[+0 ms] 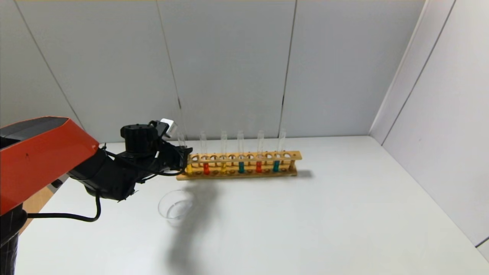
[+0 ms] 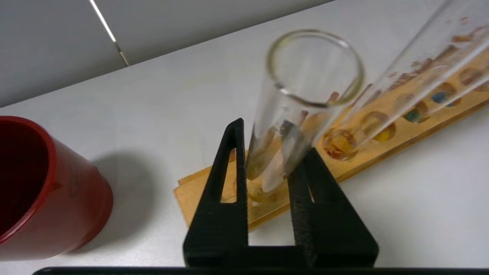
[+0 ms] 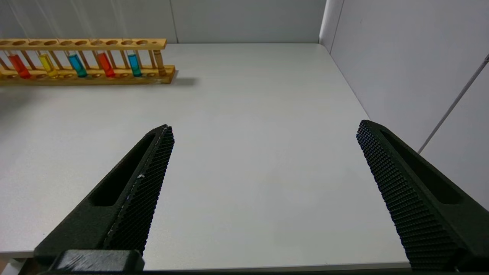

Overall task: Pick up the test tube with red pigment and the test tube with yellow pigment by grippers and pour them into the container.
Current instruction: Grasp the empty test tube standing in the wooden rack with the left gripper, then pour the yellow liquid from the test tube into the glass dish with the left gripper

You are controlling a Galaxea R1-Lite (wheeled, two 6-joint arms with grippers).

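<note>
Now six slim clear glass test tubes stand upright in the long wooden rack [image 1: 244,156] near the back edge of the white surface [image 1: 305,214]. From the rack's left end they hold yellow, orange-red, yellow, teal, orange-red and teal liquid: two of each colour, a short column at each rounded bottom. The test tube with yellow pigment [image 1: 188,165] occupies the leftmost hole, and the nearest test tube with red pigment [image 1: 206,168] stands just beside it to the right.

The left gripper [image 1: 187,160] sits at the rack's left end, its black fingers [image 2: 233,168] drawn in narrow against the glass of that leftmost yellow tube, which remains seated in its hole. In the left wrist view the tube's open mouth rises above the fingers.

A small, shallow, round clear glass container [image 1: 176,207] rests on the surface in front of the rack's left end, toward the front edge; I cannot tell whether it holds anything. A dark red opaque cup [image 2: 42,191] stands beside the rack's left end, its inside dark.

The right gripper [image 3: 263,133] hangs over the right part of the surface, well apart from the rack, fingers spread wide with nothing between them.
</note>
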